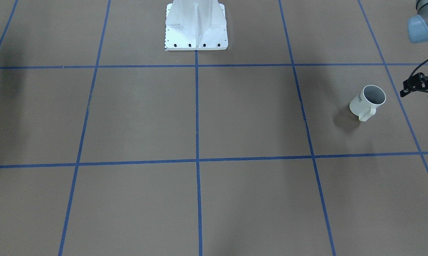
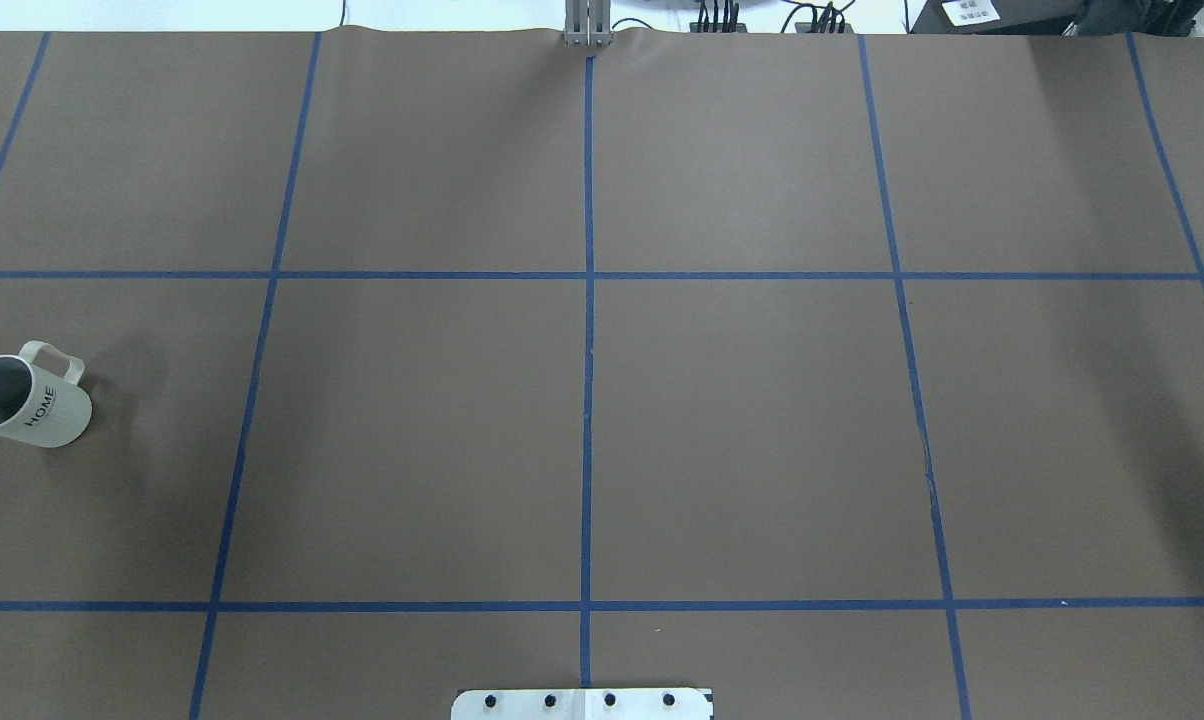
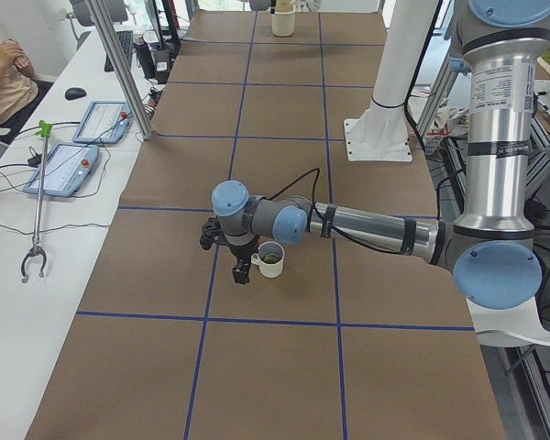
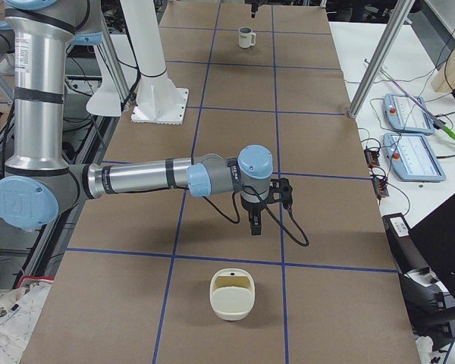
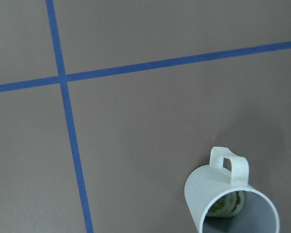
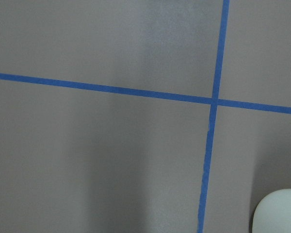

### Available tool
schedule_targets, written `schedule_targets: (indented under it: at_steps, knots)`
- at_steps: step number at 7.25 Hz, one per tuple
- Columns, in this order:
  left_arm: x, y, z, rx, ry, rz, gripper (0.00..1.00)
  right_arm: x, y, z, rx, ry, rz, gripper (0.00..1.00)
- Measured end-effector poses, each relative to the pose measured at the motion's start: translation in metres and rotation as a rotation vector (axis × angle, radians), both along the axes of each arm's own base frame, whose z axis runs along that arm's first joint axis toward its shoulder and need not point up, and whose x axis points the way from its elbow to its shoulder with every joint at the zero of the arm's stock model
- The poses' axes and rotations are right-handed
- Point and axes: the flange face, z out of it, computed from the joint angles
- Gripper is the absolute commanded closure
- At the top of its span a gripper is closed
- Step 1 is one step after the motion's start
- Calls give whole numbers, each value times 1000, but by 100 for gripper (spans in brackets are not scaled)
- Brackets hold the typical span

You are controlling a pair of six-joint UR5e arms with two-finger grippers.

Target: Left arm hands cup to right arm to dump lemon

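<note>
The cream-white cup (image 1: 367, 103) stands upright on the brown table, its handle toward the far side from the robot. It also shows at the left edge of the overhead view (image 2: 27, 400). The yellow-green lemon (image 5: 228, 205) lies inside it at the bottom. My left gripper (image 1: 417, 89) hangs just outboard of the cup, apart from it and only partly in frame. In the exterior left view this gripper (image 3: 231, 261) is close beside the cup (image 3: 270, 259). It is open. My right gripper (image 4: 255, 224) hovers low over the table's right part; it is open.
A cream-white container (image 4: 232, 294) sits on the table near the right end, just outboard of the right gripper; its edge shows in the right wrist view (image 6: 280, 213). The robot's white base (image 1: 196, 26) stands at mid table. Blue tape lines grid the mat.
</note>
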Motion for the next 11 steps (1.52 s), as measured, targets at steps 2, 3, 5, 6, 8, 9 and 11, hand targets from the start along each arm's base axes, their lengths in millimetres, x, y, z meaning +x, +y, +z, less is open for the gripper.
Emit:
schedule_targets:
  at_steps: [2, 3, 5, 6, 8, 9, 11]
  knots:
    - [25, 4, 9, -6, -3, 49, 0, -2, 0, 0, 1, 0, -4, 0]
    - [32, 6, 10, -8, -2, 64, 0, -2, 0, 0, 3, 0, -5, 0]
    - [47, 9, 11, -11, -2, 93, 0, -3, 0, 1, 4, 0, -6, 0]
    - [54, 11, 11, -13, -2, 108, 0, -3, 1, 1, 4, 0, -6, 0]
    - [67, 15, 13, -13, -4, 136, 20, -3, 1, 2, 4, 1, -7, 0]
    - [72, 17, 15, -17, -6, 148, 39, -3, 1, 2, 3, 0, -7, 0]
    - [77, 19, 20, -24, -9, 160, 100, -3, 1, 3, 2, 0, -6, 0]
